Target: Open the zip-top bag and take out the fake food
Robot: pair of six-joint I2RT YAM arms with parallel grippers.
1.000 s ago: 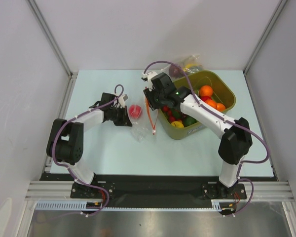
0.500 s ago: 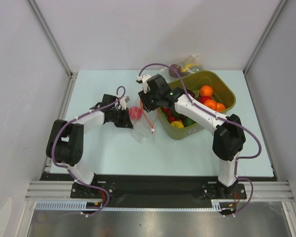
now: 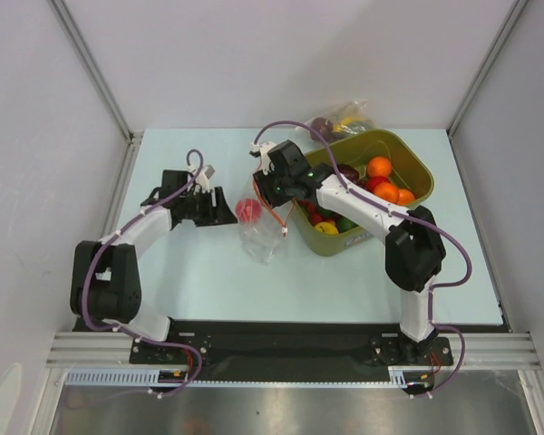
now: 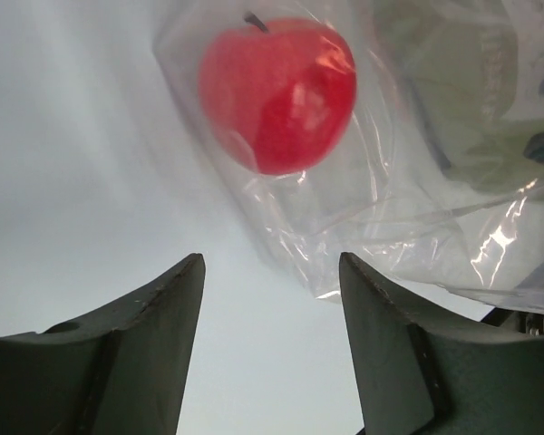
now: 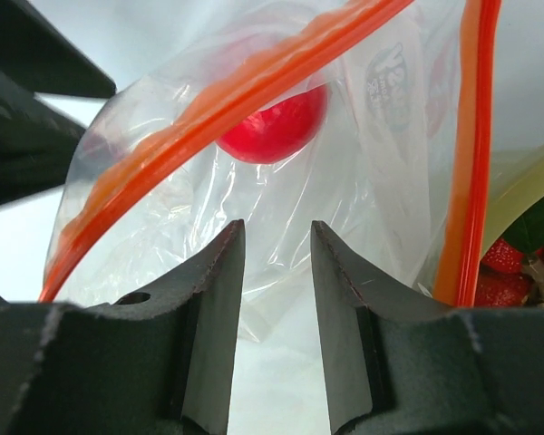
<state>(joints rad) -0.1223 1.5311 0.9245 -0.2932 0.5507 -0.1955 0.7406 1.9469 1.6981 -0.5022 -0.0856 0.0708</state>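
**Overhead view.** Two arms worked over a pale table [image 3: 181, 272]. One zip-top bag [image 3: 261, 237] lay between the left gripper [image 3: 222, 208] and the right gripper [image 3: 270, 188], just ahead of the left fingertips and under the right ones. This view showed the olive bin [image 3: 319, 245] behind the right gripper. The bin held three oranges [image 3: 379, 166] among other fruit, and a second clear bag [image 3: 344, 118] lay beyond it.

**Left wrist view.** The left gripper [image 4: 270, 272] had its two dark fingers spread wide with nothing between them. Ahead of them lay the crinkled, glossy bag [image 4: 363, 208] holding one round red apple [image 4: 276, 95] with a dark stem that went unseen from overhead.

**Right wrist view.** The right gripper [image 5: 276, 234] had its fingers a narrow gap apart, with film visible through the gap. Whether they touched the film could not be told. Only here did the red-orange zip strip [image 5: 208, 109] appear as two separated runs, one slanting and one upright. The apple [image 5: 276, 127] sat behind the clear film [image 5: 281, 190], beyond the fingertips.
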